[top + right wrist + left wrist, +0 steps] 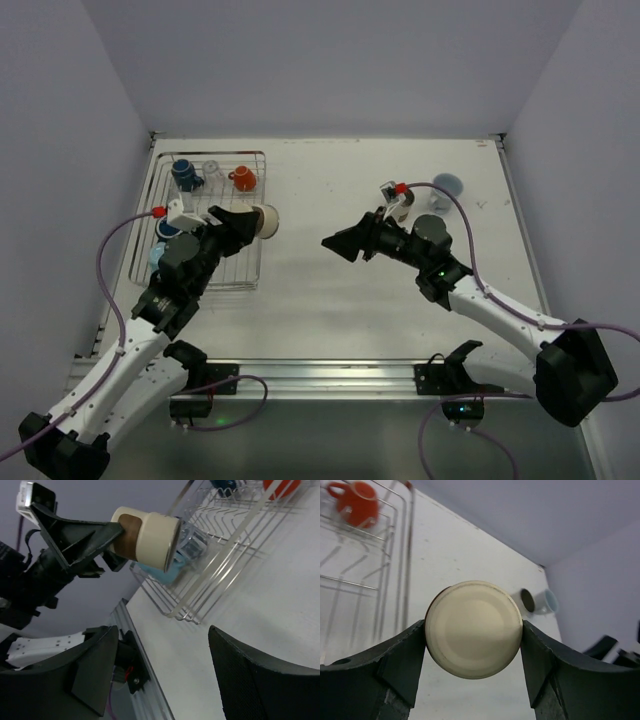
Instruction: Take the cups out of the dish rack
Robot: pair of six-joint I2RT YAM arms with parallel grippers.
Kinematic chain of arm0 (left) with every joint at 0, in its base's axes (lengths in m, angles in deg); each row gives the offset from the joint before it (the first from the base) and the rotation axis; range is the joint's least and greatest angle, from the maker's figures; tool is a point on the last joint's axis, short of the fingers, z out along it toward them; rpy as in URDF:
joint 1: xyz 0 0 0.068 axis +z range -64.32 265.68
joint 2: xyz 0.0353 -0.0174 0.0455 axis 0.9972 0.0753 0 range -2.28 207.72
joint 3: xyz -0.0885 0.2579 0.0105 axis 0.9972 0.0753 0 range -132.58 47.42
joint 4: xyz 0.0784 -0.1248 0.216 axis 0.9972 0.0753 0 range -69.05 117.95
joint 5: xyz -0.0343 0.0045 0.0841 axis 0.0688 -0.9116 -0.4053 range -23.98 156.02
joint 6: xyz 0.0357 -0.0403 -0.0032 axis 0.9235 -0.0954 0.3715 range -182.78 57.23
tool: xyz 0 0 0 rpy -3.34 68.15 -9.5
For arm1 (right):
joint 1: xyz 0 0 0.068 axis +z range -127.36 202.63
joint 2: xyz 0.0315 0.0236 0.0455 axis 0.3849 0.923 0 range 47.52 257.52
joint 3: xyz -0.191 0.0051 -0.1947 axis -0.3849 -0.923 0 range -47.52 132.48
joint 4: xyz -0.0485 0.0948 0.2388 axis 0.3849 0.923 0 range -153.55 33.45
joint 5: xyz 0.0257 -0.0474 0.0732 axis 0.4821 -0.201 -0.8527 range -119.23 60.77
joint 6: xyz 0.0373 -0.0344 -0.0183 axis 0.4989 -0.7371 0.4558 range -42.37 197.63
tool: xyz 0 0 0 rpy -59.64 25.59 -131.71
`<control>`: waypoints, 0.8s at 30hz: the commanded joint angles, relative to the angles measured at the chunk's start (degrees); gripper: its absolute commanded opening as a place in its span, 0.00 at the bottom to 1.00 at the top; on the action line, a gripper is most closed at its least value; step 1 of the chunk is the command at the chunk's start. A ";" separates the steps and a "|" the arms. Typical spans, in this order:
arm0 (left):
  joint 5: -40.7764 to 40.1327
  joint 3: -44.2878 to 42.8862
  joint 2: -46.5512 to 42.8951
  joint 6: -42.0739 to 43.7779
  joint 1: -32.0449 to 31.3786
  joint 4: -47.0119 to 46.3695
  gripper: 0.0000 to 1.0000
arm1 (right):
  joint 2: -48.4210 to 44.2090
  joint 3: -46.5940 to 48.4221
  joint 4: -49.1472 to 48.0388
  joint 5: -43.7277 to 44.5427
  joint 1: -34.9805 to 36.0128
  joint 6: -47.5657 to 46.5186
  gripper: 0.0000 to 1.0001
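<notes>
I'm looking down on the white worktop (330, 290), with the dish rack (240, 270) at its left side, long side running away from me. The left gripper (250, 222) reaches across the rack's right rim and is clamped on a cream cup (473, 630). The cup lies on its side in the air, a finger pressed on each flank and its flat base facing back toward the left wrist (the left wrist view shows this best). The right gripper (338, 243) hangs mid-worktop with its jaws spread wide and nothing between them, pointing at that cup but well apart from it.

In the rack's far end I see an orange mug (242, 177), a clear glass (211, 168) and a dark blue mug (185, 172). Two cups sit close together on the worktop far right, a pale mug (403, 205) and a light blue cup (447, 185).
</notes>
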 commanded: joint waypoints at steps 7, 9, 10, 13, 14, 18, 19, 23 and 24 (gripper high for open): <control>32.73 10.06 2.40 -14.25 0.00 -30.60 0.49 | 9.17 0.22 -27.18 -6.04 1.80 12.12 0.75; 33.79 10.32 3.19 -14.96 -0.09 -33.59 0.49 | 9.70 0.75 -26.92 -5.86 2.32 12.03 0.75; 34.58 10.33 3.28 -15.22 -0.17 -34.47 0.49 | 9.79 1.53 -26.14 -5.69 2.50 11.85 0.75; 35.55 10.59 3.54 -16.36 -0.53 -37.63 0.49 | 10.49 2.68 -25.07 -5.25 3.38 11.59 0.74; 35.38 10.85 3.37 -16.98 -0.61 -38.77 0.49 | 10.58 2.86 -25.16 -5.07 3.73 11.76 0.73; 35.20 11.20 3.01 -17.42 -0.70 -39.66 0.48 | 9.62 2.95 -25.78 -3.84 4.52 12.03 0.72; 35.38 11.47 3.01 -17.60 -0.79 -40.10 0.48 | 9.52 2.86 -26.04 -3.75 4.87 12.03 0.72; 35.99 12.08 4.59 -18.21 -1.76 -40.89 0.49 | 10.22 4.00 -27.97 -4.80 5.84 12.38 0.65; 36.17 12.17 4.86 -18.21 -1.93 -41.06 0.50 | 10.66 4.61 -29.54 -5.15 6.01 12.99 0.60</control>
